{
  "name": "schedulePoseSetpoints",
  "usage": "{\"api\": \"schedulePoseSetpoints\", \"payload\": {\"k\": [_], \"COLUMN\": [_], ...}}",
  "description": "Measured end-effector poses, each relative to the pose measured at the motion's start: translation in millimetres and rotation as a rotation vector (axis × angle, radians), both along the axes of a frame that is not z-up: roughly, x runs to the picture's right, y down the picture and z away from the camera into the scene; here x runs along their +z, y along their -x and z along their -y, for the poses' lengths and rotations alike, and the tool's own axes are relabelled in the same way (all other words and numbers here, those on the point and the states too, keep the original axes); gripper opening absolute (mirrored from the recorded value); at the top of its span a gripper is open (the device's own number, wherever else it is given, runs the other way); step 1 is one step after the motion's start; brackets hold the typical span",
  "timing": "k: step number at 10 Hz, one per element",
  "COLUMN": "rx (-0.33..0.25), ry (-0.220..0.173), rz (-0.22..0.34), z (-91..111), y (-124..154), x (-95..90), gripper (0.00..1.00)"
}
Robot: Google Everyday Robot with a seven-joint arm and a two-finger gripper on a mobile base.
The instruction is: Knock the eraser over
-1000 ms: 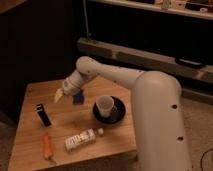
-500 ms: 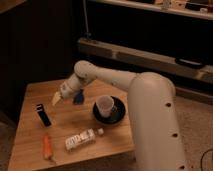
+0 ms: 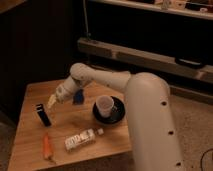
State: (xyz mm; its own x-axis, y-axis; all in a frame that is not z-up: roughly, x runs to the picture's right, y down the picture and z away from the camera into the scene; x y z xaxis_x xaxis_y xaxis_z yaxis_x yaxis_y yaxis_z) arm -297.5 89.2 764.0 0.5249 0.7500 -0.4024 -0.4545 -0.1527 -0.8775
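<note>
since the earlier frames the gripper [image 3: 51, 101] has swung further out and down toward the eraser [image 3: 43, 114], while everything on the table has stayed where it was.

biggest in view is the white arm [image 3: 145, 115], a thick rounded column well off to the gripper's right, its slimmer forearm reaching across to the gripper. beneath the gripper lies the wooden table [image 3: 30, 137], a light-brown top that carries every object. behind the arm and well above the gripper runs a dark shelf unit [image 3: 145, 30].

next in size, a black plate [image 3: 116, 115] sits well to the right of the gripper, with a white cup [image 3: 104, 105] standing upright on it. a clear plastic bottle [image 3: 82, 140] with a printed label lies on its side below and to the right of the gripper. the eraser, a slim black block with a pale band at its top end, stands just below and slightly left of the gripper, leaning a little; i cannot tell if the two are touching. an orange carrot [image 3: 47, 146] lies further below the gripper, past the eraser. a small blue block [image 3: 78, 97] sits just right of the gripper, beside the wrist.

the gripper's pale fingertips point down and left toward the eraser; whether its fingers are spread or together, i cannot tell.
</note>
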Motion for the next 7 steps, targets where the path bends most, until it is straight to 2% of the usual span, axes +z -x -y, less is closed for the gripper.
{"api": "schedulePoseSetpoints", "payload": {"k": [2,3,5,6,7], "rx": [0.001,-0.024,-0.078,-0.103,-0.106], "ry": [0.004,0.014,0.038,0.052,0.045], "rz": [0.001,0.028,0.098,0.132,0.141], "z": [0.1,-6.8,-31.1,-48.6,-57.2], "y": [3.2,13.4,36.0,47.8,54.3], "x": [2.6,-0.2,-12.3,-24.0,-33.1], "gripper": [0.00,0.00,0.00,0.00,0.00]}}
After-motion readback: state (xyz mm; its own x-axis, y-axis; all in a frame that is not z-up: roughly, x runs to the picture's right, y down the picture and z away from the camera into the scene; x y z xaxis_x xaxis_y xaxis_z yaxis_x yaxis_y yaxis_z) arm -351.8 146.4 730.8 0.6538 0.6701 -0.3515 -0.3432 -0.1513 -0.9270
